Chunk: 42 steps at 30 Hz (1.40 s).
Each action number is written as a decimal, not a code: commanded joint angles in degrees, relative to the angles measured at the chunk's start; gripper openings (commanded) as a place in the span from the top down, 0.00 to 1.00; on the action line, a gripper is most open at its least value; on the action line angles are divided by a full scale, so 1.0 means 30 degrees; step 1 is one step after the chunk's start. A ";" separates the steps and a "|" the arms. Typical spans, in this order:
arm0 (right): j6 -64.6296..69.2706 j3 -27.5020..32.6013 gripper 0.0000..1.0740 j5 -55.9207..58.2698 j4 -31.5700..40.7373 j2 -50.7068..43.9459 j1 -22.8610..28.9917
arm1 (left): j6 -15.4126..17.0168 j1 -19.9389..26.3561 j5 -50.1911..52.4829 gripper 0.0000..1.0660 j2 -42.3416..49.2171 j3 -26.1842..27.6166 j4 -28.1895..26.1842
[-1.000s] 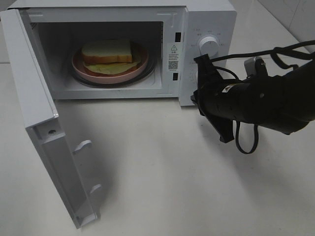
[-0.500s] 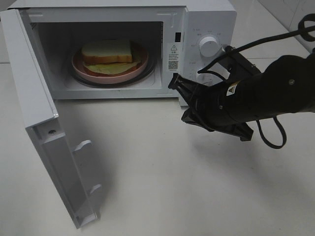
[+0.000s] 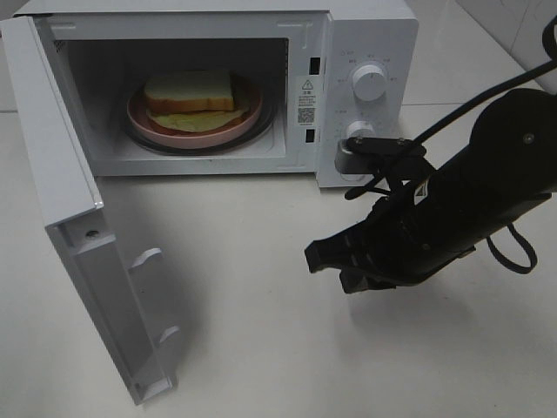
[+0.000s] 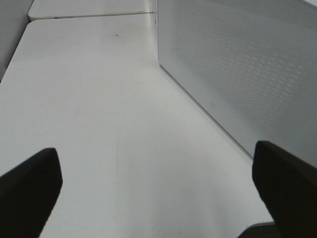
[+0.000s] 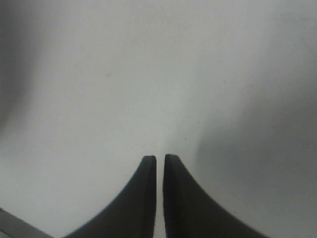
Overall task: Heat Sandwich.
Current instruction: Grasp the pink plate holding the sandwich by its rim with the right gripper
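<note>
The right hand (image 3: 320, 254) has swung down from the microwave (image 3: 365, 35) front, low over the counter (image 3: 261, 340), fingers all but together, empty; the left hand (image 4: 158, 183) gapes wide, empty; the sandwich (image 3: 190, 91) sits inside the open microwave.

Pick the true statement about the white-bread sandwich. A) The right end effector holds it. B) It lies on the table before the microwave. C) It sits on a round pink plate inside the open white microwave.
C: the white-bread sandwich rests on the round pink plate inside the white microwave, whose door stands open.
</note>
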State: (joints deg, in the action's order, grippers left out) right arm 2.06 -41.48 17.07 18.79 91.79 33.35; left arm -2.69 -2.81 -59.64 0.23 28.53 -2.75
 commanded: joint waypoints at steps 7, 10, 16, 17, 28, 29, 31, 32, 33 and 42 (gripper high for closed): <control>-0.6761 0.0000 0.89 0.2502 -0.0134 -0.0115 0.0000 | 0.0172 0.0057 0.0057 0.05 0.0439 -0.0057 -0.0038; -0.9072 0.0000 0.89 0.3170 -0.0134 -0.0134 0.0000 | 0.0172 0.0057 0.0057 0.05 0.0439 -0.0057 -0.0038; -1.7265 0.0000 0.87 0.4966 -0.0363 -0.1031 0.0000 | 0.0172 0.0057 0.0057 0.05 0.0439 -0.0057 -0.0038; -1.8411 0.0000 0.87 0.5118 -0.0554 -0.1146 0.0000 | 0.0172 0.0057 0.0057 0.05 0.0439 -0.0057 -0.0038; -2.7941 0.0000 0.79 0.5844 -0.1165 -0.1681 0.0000 | 0.0172 0.0057 0.0057 0.05 0.0439 -0.0057 -0.0038; -2.7941 0.0000 0.79 0.5844 -0.1165 -0.1681 0.0000 | 0.0172 0.0057 0.0057 0.05 0.0439 -0.0057 -0.0038; -2.7979 0.0000 0.68 0.5519 -0.1165 -0.1681 0.0000 | 0.0172 0.0057 0.0057 0.05 0.0439 -0.0057 -0.0038; -2.7941 0.0000 0.63 0.5424 -0.1165 -0.1681 0.0000 | 0.0172 0.0057 0.0057 0.05 0.0439 -0.0057 -0.0038; -2.7636 0.0000 0.51 0.5061 -0.1146 -0.1681 0.0000 | 0.0172 0.0057 0.0057 0.05 0.0439 -0.0057 -0.0038; -2.5096 -0.0038 0.11 0.4354 -0.1070 -0.1681 0.0000 | 0.0172 0.0057 0.0057 0.05 0.0439 -0.0057 -0.0038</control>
State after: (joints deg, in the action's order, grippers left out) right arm -74.26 -41.60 30.31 15.30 87.03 33.35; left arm -2.69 -2.81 -59.64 0.23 28.53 -2.75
